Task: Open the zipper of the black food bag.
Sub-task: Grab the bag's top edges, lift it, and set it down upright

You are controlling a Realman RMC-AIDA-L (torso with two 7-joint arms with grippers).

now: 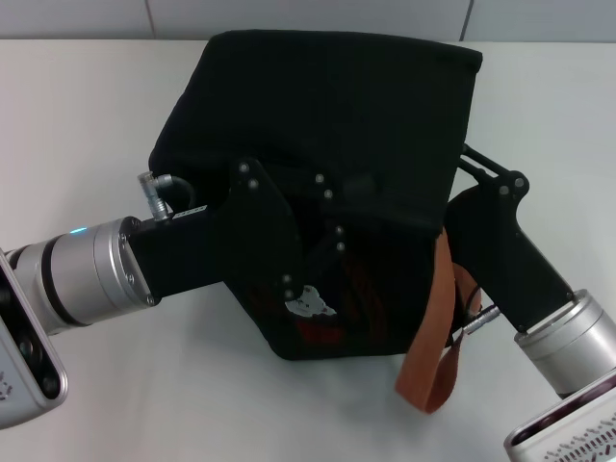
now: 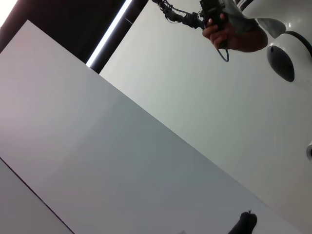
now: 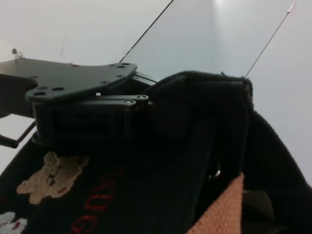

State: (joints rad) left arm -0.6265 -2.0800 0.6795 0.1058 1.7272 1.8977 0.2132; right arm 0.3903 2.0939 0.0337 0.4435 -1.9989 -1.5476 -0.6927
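The black food bag lies slumped in the middle of the white table, with a bear patch and red lettering on its near face. An orange-brown strap handle hangs down at its right. My left gripper reaches in from the left and grips the bag's front fabric. My right gripper sits at the bag's right edge, its tips behind the fabric. In the right wrist view the left gripper meets the bag's folded rim above a tan bear patch. The zipper is hidden in the folds.
The white table runs out on both sides of the bag, and a tiled wall stands behind it. The left wrist view looks away from the table at a pale wall and a person's hand holding a device.
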